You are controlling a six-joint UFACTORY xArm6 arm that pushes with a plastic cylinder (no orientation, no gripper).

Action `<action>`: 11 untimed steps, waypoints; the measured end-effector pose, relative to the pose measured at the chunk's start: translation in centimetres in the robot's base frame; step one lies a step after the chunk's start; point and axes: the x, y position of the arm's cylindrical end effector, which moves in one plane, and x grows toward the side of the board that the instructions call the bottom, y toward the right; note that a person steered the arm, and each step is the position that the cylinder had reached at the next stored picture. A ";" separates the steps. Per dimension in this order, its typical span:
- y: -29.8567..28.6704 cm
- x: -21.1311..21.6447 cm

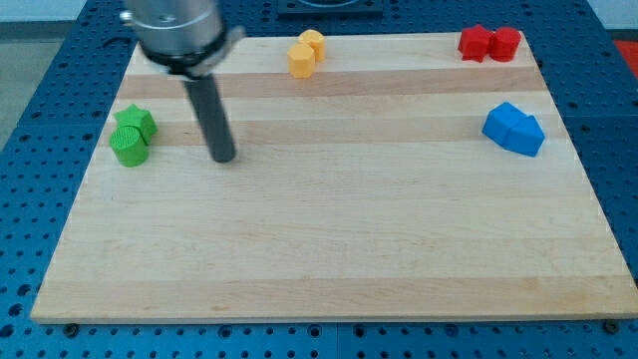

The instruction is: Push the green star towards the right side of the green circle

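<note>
Two green blocks sit at the view's left edge of the wooden board. The green star [136,122] is the upper one and the green circle [129,147] touches it just below. My tip [223,157] rests on the board to the right of both, about a block's width or two away from the green circle, touching neither.
Two yellow blocks [306,53] lie together at the view's top centre. Two red blocks [489,43] lie at the top right corner. Two blue blocks [513,129] lie at the right side. The board's [329,249] left edge is close to the green blocks.
</note>
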 end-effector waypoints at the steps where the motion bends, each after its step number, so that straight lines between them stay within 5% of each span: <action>1: 1.5 -1.7; 3: -1.3 -10.2; 4: -7.3 -12.6; 6: -17.4 -8.8; 10: -7.2 1.1; 11: -9.2 0.2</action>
